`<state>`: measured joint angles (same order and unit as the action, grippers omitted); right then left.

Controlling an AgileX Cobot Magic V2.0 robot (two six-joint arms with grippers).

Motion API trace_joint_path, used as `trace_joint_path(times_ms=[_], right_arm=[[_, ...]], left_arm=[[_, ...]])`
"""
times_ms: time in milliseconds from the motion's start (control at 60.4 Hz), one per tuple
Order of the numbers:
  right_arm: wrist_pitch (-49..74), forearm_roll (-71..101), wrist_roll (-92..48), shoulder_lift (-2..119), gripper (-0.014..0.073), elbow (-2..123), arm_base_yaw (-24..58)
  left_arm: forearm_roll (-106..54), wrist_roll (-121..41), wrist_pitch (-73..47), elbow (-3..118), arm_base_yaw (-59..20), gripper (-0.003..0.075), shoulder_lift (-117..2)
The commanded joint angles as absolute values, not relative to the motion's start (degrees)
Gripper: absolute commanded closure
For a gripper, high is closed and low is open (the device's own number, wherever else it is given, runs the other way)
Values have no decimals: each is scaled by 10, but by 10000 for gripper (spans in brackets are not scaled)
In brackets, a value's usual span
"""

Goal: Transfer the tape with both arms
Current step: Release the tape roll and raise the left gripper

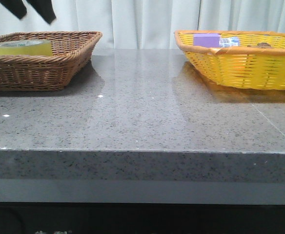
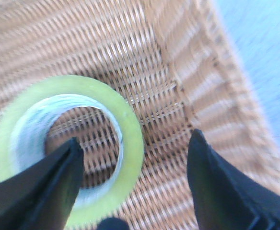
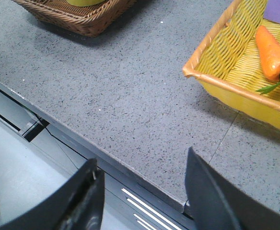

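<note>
Tape flat in left basket

Tape (image 2: pixel 68 153) lies flat in the brown wicker basket (image 1: pixel 40 68) at the surface's (image 1: pixel 142 117) far left, core hole facing up; no readable label. Left pincer (image 2: pixel 135 187) spreads wide above it. Right pincer (image 3: pixel 140 191) gapes empty over the near edge.

At the upper left of the front view the tape (image 1: pixel 21 47) lies in a basket (image 1: pixel 59 63) on the table (image 1: pixel 142 117), while a second basket (image 1: pixel 240 68) at the upper right holds a box (image 1: pixel 206 40) and a carrot (image 3: pixel 272 48).
</note>
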<state>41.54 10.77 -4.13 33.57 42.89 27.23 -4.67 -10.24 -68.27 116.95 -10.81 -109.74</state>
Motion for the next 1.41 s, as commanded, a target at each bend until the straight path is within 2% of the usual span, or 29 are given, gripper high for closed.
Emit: trace_joint_path(times_ms=[0,182,463,794,1092,1390], right_arm=[[373,116,-43,336,186,442,268],[373,116,-43,336,186,442,268],[373,116,-43,336,186,442,268],[373,116,-43,336,186,442,268],[373,116,-43,336,186,442,268],[373,116,-43,336,186,442,268]], left_arm=[[-56,-65,-672,1190,-111,260,-1029],[-77,-39,-662,1124,-111,260,-923],[-93,-55,-579,885,-111,260,-709],[-92,-55,-562,664,-111,260,-507],[-91,-55,-562,534,-111,260,-345],[-91,-55,-562,470,-111,260,-258]])
